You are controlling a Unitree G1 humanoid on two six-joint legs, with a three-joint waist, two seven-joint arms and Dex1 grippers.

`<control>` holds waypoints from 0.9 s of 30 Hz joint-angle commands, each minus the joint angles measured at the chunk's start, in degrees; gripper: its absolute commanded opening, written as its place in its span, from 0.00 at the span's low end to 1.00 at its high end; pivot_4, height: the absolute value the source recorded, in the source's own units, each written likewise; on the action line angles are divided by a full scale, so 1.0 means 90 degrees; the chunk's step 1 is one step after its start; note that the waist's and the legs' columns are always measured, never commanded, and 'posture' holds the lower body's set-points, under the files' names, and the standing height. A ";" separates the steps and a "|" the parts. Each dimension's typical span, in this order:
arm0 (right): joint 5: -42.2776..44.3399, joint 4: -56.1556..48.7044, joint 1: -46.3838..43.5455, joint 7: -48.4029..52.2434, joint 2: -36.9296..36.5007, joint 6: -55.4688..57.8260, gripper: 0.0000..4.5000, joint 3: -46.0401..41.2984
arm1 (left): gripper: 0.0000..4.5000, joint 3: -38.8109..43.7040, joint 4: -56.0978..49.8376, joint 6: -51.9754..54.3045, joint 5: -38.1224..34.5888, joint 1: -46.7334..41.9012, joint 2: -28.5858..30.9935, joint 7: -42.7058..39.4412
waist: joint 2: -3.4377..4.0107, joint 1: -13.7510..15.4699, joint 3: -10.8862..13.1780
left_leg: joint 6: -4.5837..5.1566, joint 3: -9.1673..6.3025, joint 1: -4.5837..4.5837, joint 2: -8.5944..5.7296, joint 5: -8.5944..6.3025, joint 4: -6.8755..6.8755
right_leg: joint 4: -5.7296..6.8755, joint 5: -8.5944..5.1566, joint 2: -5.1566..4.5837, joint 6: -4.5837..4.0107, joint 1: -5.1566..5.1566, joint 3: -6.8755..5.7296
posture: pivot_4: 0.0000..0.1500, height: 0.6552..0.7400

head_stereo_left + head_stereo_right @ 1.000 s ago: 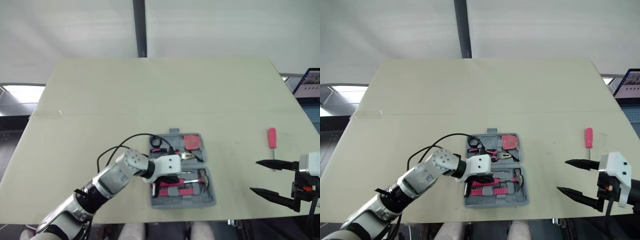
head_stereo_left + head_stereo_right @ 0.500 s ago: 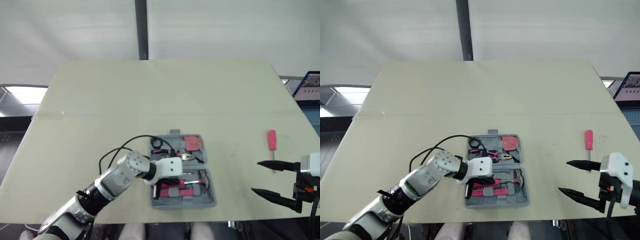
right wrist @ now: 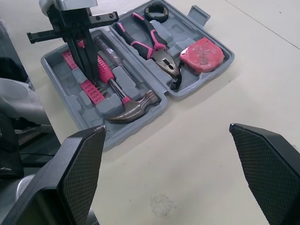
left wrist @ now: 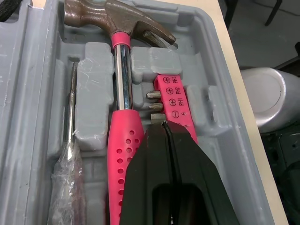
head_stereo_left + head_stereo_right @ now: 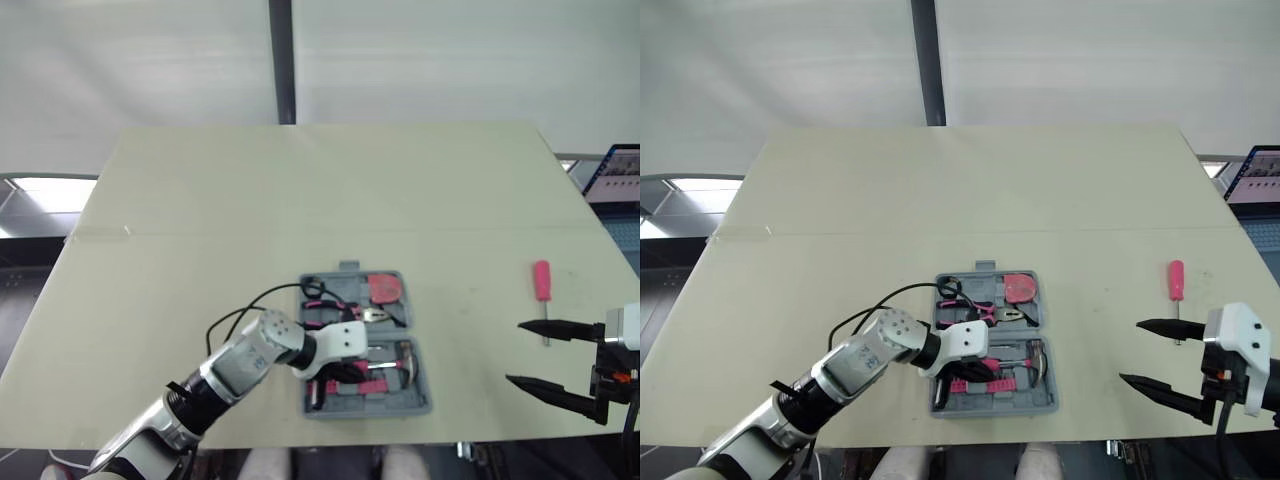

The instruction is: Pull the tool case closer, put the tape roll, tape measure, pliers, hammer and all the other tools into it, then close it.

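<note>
Nearest the front edge of the table (image 5: 300,190), the tool case (image 5: 372,409) is seen lying open, already pulled in close. In its near half the hammer (image 4: 123,108) is seated in its slot, with a pink bit holder (image 4: 173,98) right beside the handle and a slim screwdriver (image 4: 70,122) on the handle's other side. The left gripper (image 4: 163,125) is lowered into that half, its jaws pressed together with nothing seen between them, the tips at the near end of the bit holder.

Off to the right, at about the same depth, the right gripper (image 5: 514,352) is held above the table edge, jaws spread wide and empty.

One step further out, the far half of the case is filled: the pliers (image 3: 150,44) lie across the middle, the tape measure (image 3: 202,54) is tucked at the right end and the tape roll (image 3: 156,12) at the left.

Level with that far half but well apart from the case, a red-handled screwdriver (image 5: 543,290) is left out on the bare table. Here is the relation that counts. It lies just beyond the right jaws and slightly outboard of them. Its long axis runs near to far, blade tip toward the robot and handle away. The right arm is judged much the nearer, so the pick is expected from that side. The spread jaws will probably have to be turned to close across the tool's length, not along it.
</note>
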 commanded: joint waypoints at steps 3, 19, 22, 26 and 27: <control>0.0099 -0.0116 -0.0049 0.0011 -0.0048 0.0025 1.00 -0.0124 | 0.01 -0.0022 0.0564 0.0201 0.0087 0.0237 0.0037 0.0078 | 0.0001 -0.0002 0.0000 | 0.0000 0.0001 0.0002 0.0000 0.0000 -0.0001 | 0.0000 0.0000 0.0000 0.0000 0.0002 0.0000 | 1.00 1.00; 0.0055 -0.0019 -0.0289 0.0002 -0.0060 0.0001 1.00 0.0135 | 0.01 0.0959 -0.0337 0.0075 -0.0497 0.0174 -0.0154 0.0271 | 0.0005 -0.0008 0.0004 | 0.0000 0.0000 -0.0024 0.0000 0.0000 0.0004 | 0.0000 0.0000 0.0000 0.0000 -0.0023 -0.0001 | 1.00 1.00; 0.0043 -0.0006 -0.0324 0.0013 -0.0062 0.0008 1.00 0.0141 | 0.01 0.0765 -0.0257 0.0128 -0.0349 0.0185 -0.0064 0.0290 | 0.0005 -0.0007 0.0004 | 0.0000 0.0000 -0.0025 0.0000 0.0000 0.0004 | 0.0000 0.0000 0.0000 0.0000 -0.0024 -0.0002 | 1.00 1.00; 0.0039 0.0008 -0.0322 0.0044 -0.0072 0.0003 1.00 0.0106 | 0.01 0.0499 -0.0124 0.0177 -0.0140 0.0213 0.0053 0.0317 | 0.0005 -0.0001 0.0004 | 0.0000 -0.0001 -0.0024 0.0000 0.0000 0.0004 | -0.0001 0.0000 0.0000 0.0000 -0.0022 -0.0002 | 1.00 1.00; 0.0042 0.0011 -0.0310 0.0058 -0.0076 0.0001 1.00 0.0080 | 0.01 0.0432 -0.0097 0.0164 -0.0085 0.0239 0.0075 0.0330 | 0.0005 -0.0005 0.0004 | 0.0000 -0.0001 -0.0023 0.0000 0.0000 0.0004 | 0.0000 0.0000 0.0000 0.0000 -0.0021 -0.0001 | 1.00 1.00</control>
